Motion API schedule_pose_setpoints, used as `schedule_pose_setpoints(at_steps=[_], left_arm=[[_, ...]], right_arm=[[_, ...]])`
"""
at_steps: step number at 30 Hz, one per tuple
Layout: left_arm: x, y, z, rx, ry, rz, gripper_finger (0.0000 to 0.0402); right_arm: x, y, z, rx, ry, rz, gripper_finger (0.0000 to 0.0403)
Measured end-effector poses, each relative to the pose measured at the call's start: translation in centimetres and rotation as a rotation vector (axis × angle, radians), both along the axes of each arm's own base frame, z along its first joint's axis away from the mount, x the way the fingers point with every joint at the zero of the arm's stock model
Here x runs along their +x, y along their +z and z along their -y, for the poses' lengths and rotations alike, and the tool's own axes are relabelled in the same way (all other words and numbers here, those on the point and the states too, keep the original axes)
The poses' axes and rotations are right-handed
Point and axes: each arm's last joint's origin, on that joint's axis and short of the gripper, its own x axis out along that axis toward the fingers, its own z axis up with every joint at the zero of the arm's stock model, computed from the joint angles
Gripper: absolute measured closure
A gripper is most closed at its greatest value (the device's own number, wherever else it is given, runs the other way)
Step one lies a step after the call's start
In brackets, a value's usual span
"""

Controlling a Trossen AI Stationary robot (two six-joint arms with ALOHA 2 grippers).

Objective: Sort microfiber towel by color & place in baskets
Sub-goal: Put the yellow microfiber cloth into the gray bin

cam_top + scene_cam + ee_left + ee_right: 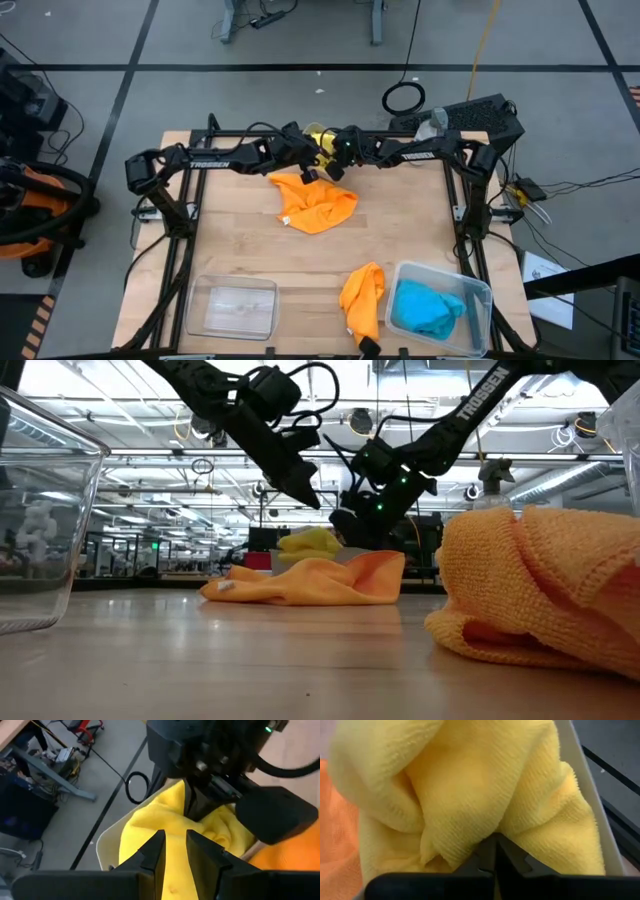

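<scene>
Yellow towel (470,795) looks soft and light; right end effector (495,851) pinches a raised fold, left end effector (173,851) slightly apart above.

Ribbed, fuzzy yellow cloth (470,795) lies in a smooth plastic bin (585,785) on a matt wooden table (250,250).

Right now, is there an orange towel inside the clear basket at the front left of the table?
No, the clear basket holds no towel; both orange towels lie on the table.
</scene>
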Motion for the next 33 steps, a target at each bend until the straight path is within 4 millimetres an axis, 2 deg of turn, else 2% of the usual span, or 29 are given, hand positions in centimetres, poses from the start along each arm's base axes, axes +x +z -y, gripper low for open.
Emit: schedule_pose_setpoints(at_steps=[5, 11, 14, 19, 22, 28, 31, 33], left_arm=[[0.1, -0.8, -0.9, -0.004, 0.017, -0.004, 0.0318], [-0.3, -2.2, -4.3, 0.016, 0.057, -0.006, 0.0318], [-0.7, -2.7, -5.6, -0.042, 0.009, 0.024, 0.0318], [-1.4, -4.2, -7.1, -0.144, 0.053, 0.011, 0.0318], [-1.6, -5.2, -7.2, -0.202, 0.033, -0.028, 0.0318], [-1.1, -5.2, -6.8, -0.207, -0.002, -0.009, 0.0318], [-1.3, -4.2, -6.6, -0.206, 0.007, 0.026, 0.0318], [-1.6, -3.3, -6.3, -0.218, 0.022, 0.050, 0.0318]], right_arm=[[-0.1, 0.6, -0.2, -0.006, 0.015, 0.012, 0.0403], [-0.3, 2.2, -0.4, -0.029, 0.030, 0.047, 0.0403], [-0.4, 3.1, -0.6, -0.051, 0.041, 0.063, 0.0403], [-0.6, 5.4, -1.3, -0.087, 0.058, 0.120, 0.0403], [-0.8, 6.9, -1.8, -0.124, 0.082, 0.151, 0.0403], [-0.7, 8.6, -1.6, -0.190, 0.099, 0.256, 0.0403], [0.1, 8.6, -0.9, -0.166, 0.120, 0.292, 0.0403], [0.6, 8.0, -0.5, -0.118, 0.142, 0.250, 0.0403]])
